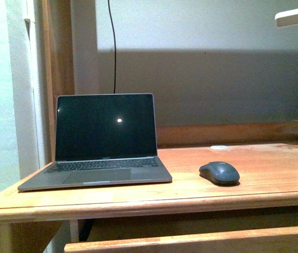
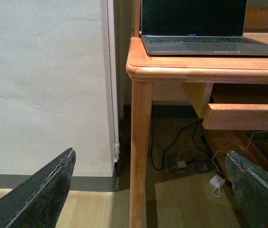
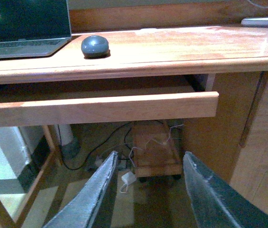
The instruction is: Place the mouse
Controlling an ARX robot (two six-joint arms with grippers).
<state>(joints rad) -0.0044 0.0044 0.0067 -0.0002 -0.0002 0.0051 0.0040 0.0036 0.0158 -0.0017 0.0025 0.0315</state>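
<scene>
The mouse is a small dark grey oval lying on the wooden desk, to the right of the open laptop. In the right wrist view the mouse sits on the desktop beside the laptop. My right gripper is open, low below the desk edge, with nothing between its fingers. My left gripper is open and wide, also below desk height, near the desk's left leg. Neither gripper shows in the front view.
A half-open drawer juts out under the desktop. A small white disc lies behind the mouse. A white lamp base stands at the far right. Cables and a white adapter lie on the floor beneath.
</scene>
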